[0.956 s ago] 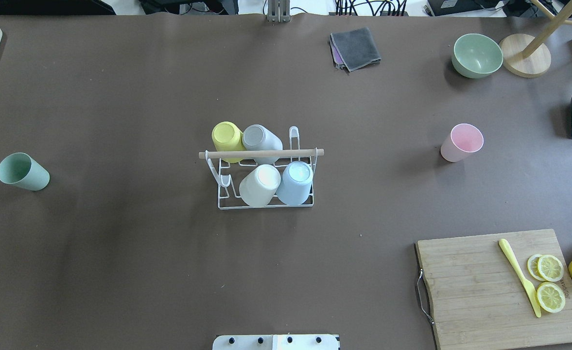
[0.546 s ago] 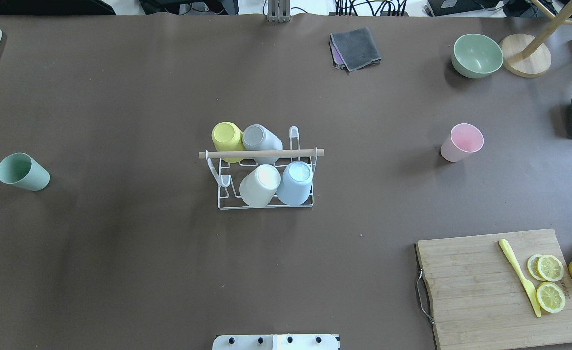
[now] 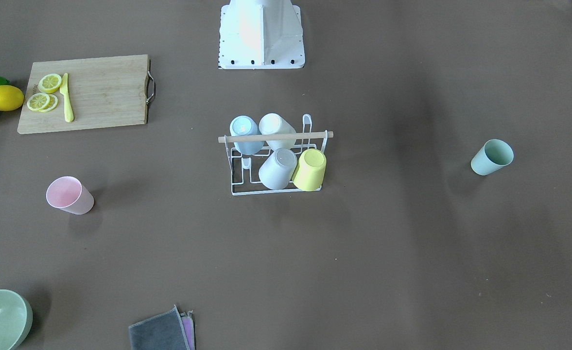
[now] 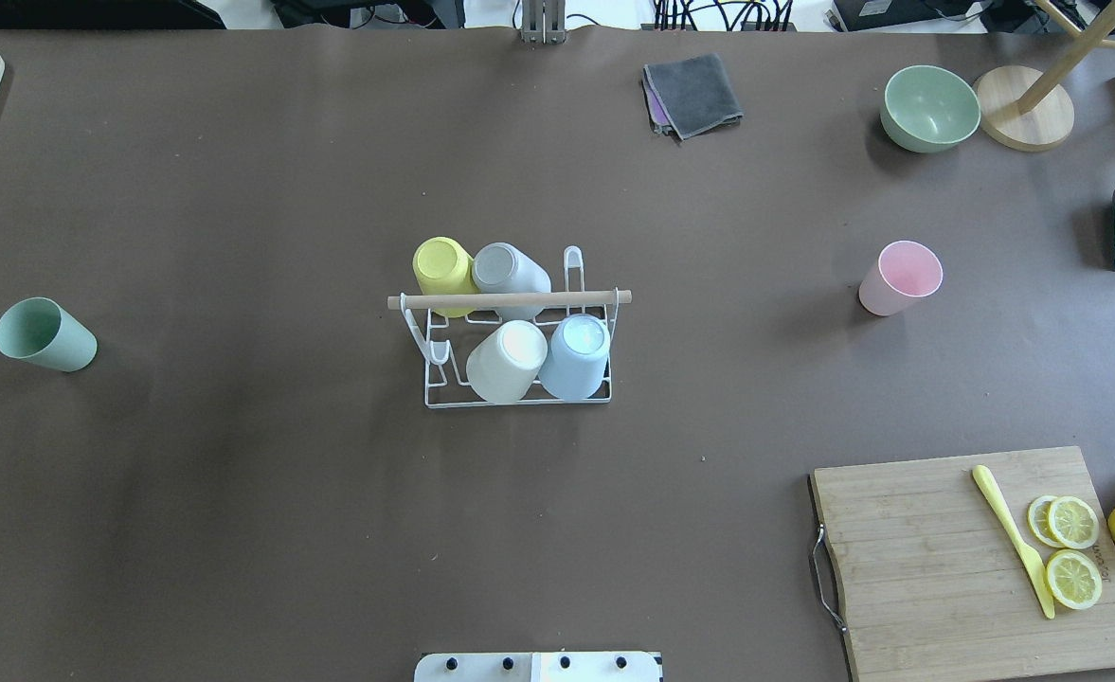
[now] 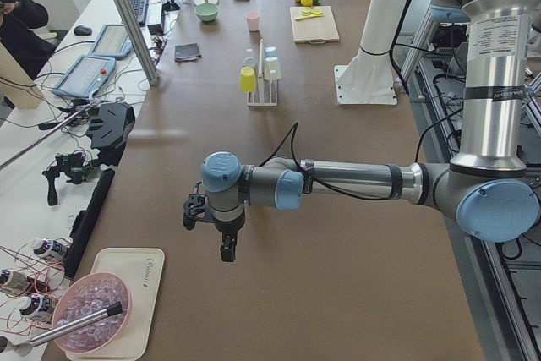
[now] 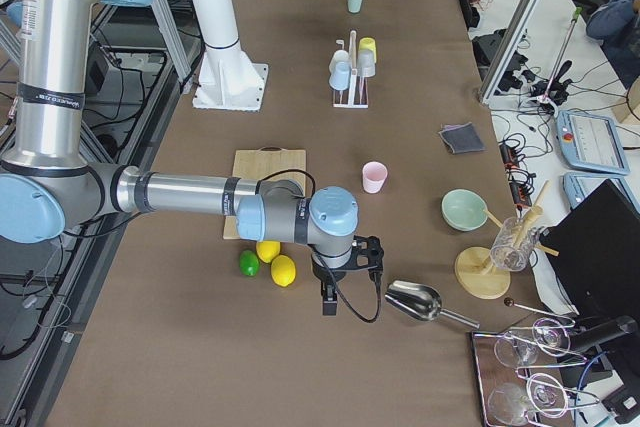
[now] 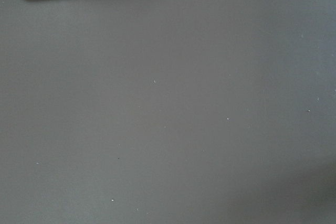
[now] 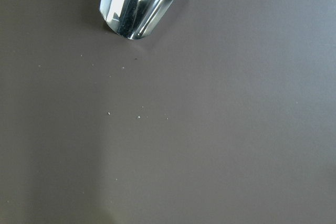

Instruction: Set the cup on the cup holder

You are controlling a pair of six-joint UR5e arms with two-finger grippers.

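- Overhead exterior: the cup holder (image 4: 595, 297) stands at the middle of the brown table (image 4: 235, 530), upright.
- Four cups sit upside down on its prongs: a yellow cup (image 4: 441, 265) and a grey cup (image 4: 508, 269) in the far row, a cream cup (image 4: 507, 362) and a light blue cup (image 4: 576, 358) in the near row.
- One prong in each row stands uncovered.
- Two cups stand loose on the table, mouths up. The green cup (image 4: 44, 334) is well to the holder's left and the pink cup (image 4: 900, 278) well to its right.
- The left gripper (image 5: 225, 253) hangs above the table near a white tray (image 5: 127, 293), far from the holder. It shows only in the side view, so I cannot tell how its jaws stand.
- The right gripper (image 6: 328, 305) hangs at the opposite end, between two lemons (image 6: 276, 262) and a metal scoop (image 6: 415, 301). Its jaw setting likewise cannot be told.
- A cutting board (image 4: 945, 549) with lemon slices (image 4: 1071, 549) lies at the near right.
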